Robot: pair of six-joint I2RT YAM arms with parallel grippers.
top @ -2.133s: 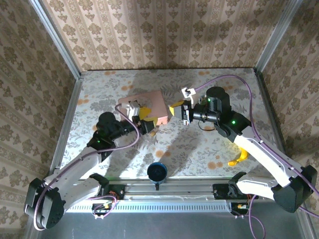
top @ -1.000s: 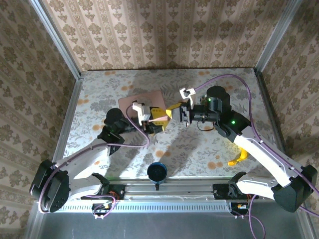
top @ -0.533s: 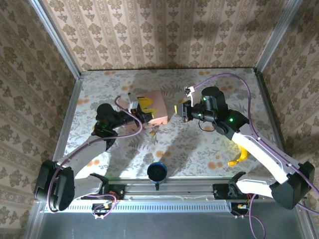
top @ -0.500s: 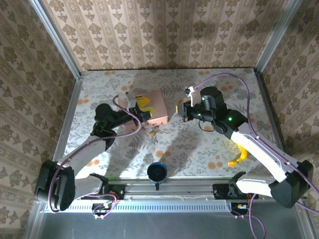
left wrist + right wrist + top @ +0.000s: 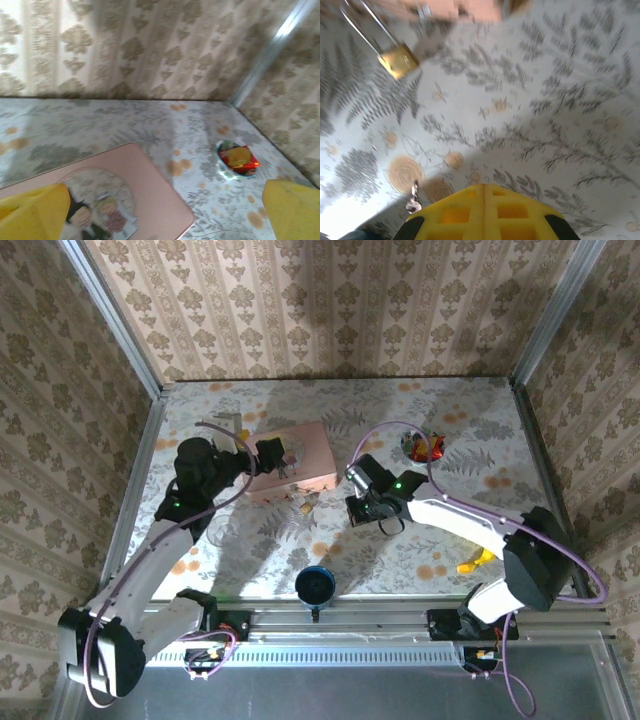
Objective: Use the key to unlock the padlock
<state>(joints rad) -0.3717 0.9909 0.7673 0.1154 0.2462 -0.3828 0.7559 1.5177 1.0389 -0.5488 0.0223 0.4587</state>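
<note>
The padlock [image 5: 398, 61] is a small brass block with a long silvery shackle. It lies on the table [image 5: 420, 540] just in front of the pink box [image 5: 300, 468]; from above I see the padlock [image 5: 305, 503] there too. My right gripper [image 5: 484, 188] hangs low over the table to the padlock's right, its yellow fingers shut together with nothing between them; from above the right gripper [image 5: 355, 508] is a short way from the lock. A small silvery piece that looks like the key [image 5: 413, 201] lies beside its fingertips. My left gripper [image 5: 165, 215] stands wide open above the pink box [image 5: 150, 200], holding nothing.
A red-wrapped snack [image 5: 425, 447] lies in a small bowl at the back right and also appears in the left wrist view [image 5: 237, 157]. A yellow banana-shaped toy [image 5: 476, 560] sits near the right arm's base. A dark blue cup [image 5: 315, 585] stands at the near edge.
My left gripper has opened wide and drawn back to the left side of the box. The right arm has swung down low over the table near the padlock, uncovering the red snack.
</note>
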